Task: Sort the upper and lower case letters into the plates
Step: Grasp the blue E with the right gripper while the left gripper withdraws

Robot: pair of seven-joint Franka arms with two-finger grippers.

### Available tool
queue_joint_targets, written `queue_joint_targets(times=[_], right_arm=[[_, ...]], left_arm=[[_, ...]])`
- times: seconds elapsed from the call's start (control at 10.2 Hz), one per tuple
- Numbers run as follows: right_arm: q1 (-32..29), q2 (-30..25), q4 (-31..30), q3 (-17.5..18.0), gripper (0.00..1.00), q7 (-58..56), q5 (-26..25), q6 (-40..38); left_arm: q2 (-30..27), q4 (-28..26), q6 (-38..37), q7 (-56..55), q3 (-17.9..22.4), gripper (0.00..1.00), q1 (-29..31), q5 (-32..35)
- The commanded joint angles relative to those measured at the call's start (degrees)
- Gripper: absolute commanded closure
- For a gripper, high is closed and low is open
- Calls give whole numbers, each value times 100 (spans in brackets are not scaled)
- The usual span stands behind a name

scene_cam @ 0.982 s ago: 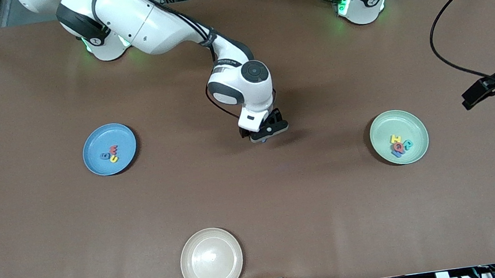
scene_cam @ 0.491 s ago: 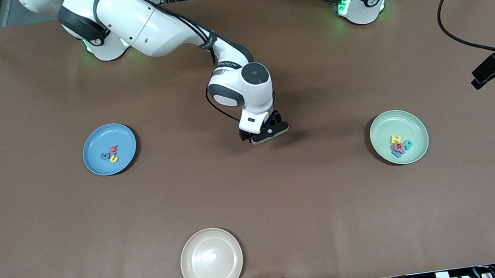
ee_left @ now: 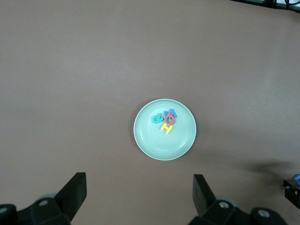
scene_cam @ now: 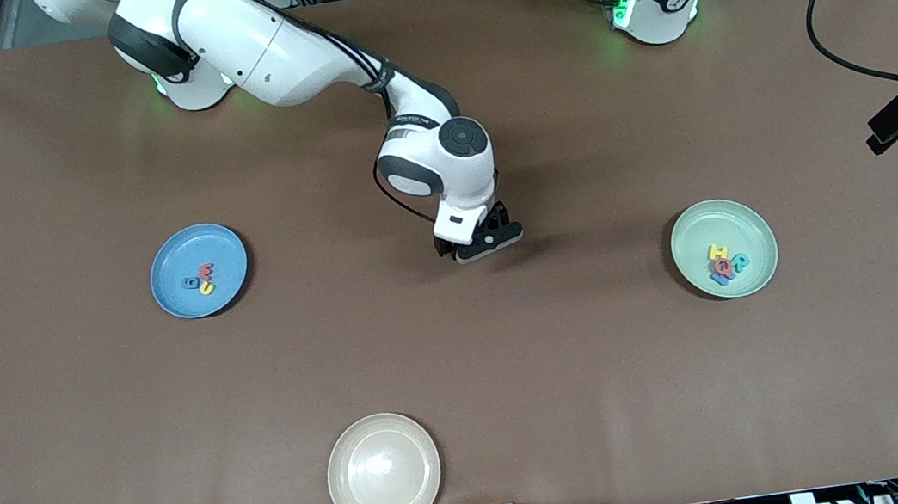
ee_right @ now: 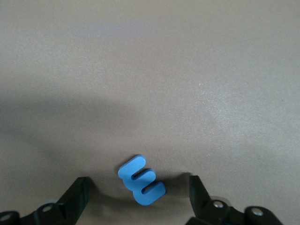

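Three plates sit on the brown table. Nearest the front camera is the cream plate, with nothing in it. Farther back, toward the right arm's end, the blue plate holds three letters: red, blue and yellow, bunched together. Toward the left arm's end, the mint plate holds four letters in a touching cluster: yellow, red, blue and teal; the left wrist view shows them slightly off the plate's centre.

Between the two coloured plates, near the table's middle, the right gripper is down at the tabletop. In the right wrist view its fingers stand apart on either side of a blue letter that lies flat on the table, not touching it. From the front the letter is hidden under the gripper.

The left gripper is high above the table, over the mint plate, its fingers spread wide and holding nothing. In the front view only a dark part of that arm shows, at the picture's edge toward the left arm's end.
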Motion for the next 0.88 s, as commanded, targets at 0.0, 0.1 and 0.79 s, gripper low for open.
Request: queue_joint_targets(times=[0.0,0.1,0.79], right_arm=[[-35,115,177,48,15,-151,-96,-21],[-35,115,177,48,20,-168,-105,-21],[-96,123,168,40,50,-177,-61,-21]], left_arm=[[-48,-63,-68,298,-73,0,100,-237],[-48,-72,-68,552,-99,0,92,-237],[-66,-195,-112,1029,-451,0,92,-246]])
